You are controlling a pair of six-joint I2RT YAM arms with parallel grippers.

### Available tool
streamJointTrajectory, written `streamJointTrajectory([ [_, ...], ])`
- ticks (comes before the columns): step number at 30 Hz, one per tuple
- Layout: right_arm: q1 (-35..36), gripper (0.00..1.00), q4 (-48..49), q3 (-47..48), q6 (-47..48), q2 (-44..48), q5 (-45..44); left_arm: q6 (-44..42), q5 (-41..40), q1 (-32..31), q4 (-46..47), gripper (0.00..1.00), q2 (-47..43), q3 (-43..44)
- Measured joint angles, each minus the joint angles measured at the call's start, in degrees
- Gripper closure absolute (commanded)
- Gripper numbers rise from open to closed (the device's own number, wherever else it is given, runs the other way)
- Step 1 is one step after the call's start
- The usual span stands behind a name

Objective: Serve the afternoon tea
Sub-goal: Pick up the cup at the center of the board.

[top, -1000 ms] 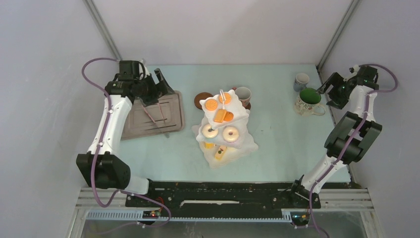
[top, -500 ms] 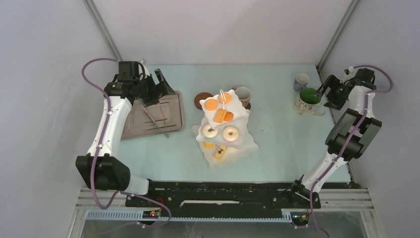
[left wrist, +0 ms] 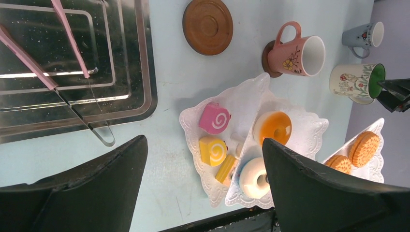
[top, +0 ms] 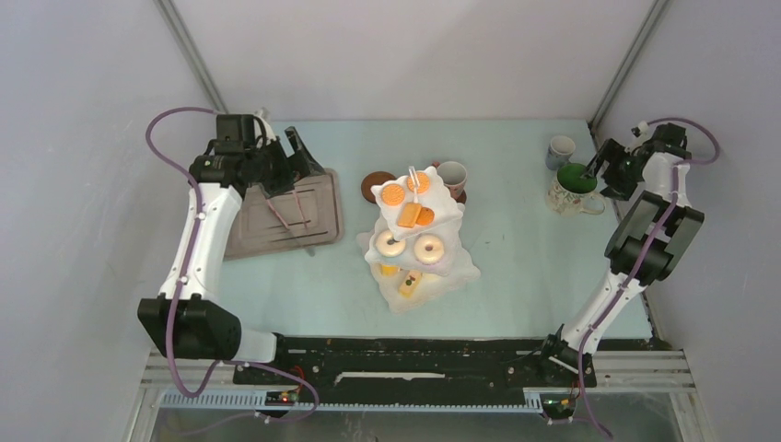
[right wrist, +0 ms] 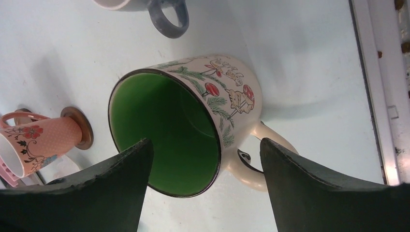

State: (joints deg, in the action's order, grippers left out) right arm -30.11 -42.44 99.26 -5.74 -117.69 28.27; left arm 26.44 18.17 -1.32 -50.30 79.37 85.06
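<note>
Near the far right corner of the desk [top: 516, 239] the green-inside mug [top: 573, 191] stands just before my open right jaws, my left jaws open too; a badly centred pinch could tip it onto the small pale mug [top: 559, 147].

Bright, even overhead light, soft shadows; glare streaked the tray [left wrist: 121, 58] beyond the dark, blurred left fingers [left wrist: 329, 198].

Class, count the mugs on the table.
3: pink mug on a coaster behind the tiered stand; small pale mug at the far right; green-inside mug just in front of it. None seems hidden.
</note>
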Motion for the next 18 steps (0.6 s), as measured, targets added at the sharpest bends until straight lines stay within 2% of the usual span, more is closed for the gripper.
streamJointTrajectory([
  [4,0.61,0.18,0.7,-1.79,0.11,0.31,-0.04,0.02,0.04,0.0,0.0,0.05,0.0,0.0],
  [12,0.85,0.18,4.76,-19.23,-4.63,12.22,1.92,0.15,0.5,0.02,0.35,0.05,0.35,0.0],
  [18,4.2,0.19,4.31,-21.0,-5.95,16.61,-2.16,0.55,1.77,0.02,1.29,0.05,1.25,0.0],
])
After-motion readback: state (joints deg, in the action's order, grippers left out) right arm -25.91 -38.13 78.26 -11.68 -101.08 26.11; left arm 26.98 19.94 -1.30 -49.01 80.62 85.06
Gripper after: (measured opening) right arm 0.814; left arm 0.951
